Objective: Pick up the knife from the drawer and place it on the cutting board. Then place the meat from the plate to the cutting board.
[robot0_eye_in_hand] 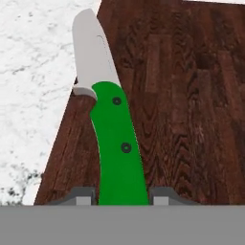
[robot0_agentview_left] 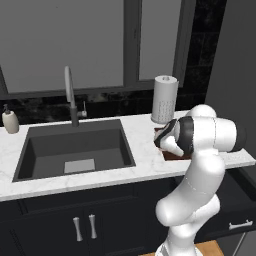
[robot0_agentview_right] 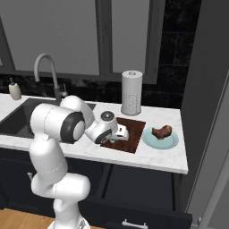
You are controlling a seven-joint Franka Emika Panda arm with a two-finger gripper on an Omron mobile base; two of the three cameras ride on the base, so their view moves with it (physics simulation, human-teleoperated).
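Nearest, hand view: the hand (robot0_eye_in_hand: pixel 122 195) is pinched on the butt of the knife (robot0_eye_in_hand: pixel 115 139), one dark tip flat against each side of the green handle. Grip looks very narrow, with no slack visible on either side.

Knife runs straight out from the hand, long axis in line with the reach. Handle end sits between the tips and the pale blade points away. In this view the blade leans slightly toward the upper left, its tip crossing the board's edge to hang over the white marble.

Under the handle: the cutting board (robot0_eye_in_hand: pixel 182 110), grain running roughly along the knife. I cannot tell whether the knife rests on the wood or sits just above it.

Right base view: hand (robot0_agentview_right: pixel 117 133) low over the near-left part of the board (robot0_agentview_right: pixel 129 133), the wrist hiding most of the knife.

Just beyond, to the board's right: the plate (robot0_agentview_right: pixel 157 141), just beside the board, with the meat (robot0_agentview_right: pixel 162 131) on it, untouched.

Farther back on the bench (robot0_agentview_right: pixel 152 156), a paper-towel roll (robot0_agentview_right: pixel 131 92) stands behind the board.

Below the bench, the drawer (robot0_agentview_right: pixel 134 188) stands pulled out.

Judgement: knife grasp nearly done. Lifting comes next, then a short move right to the meat.
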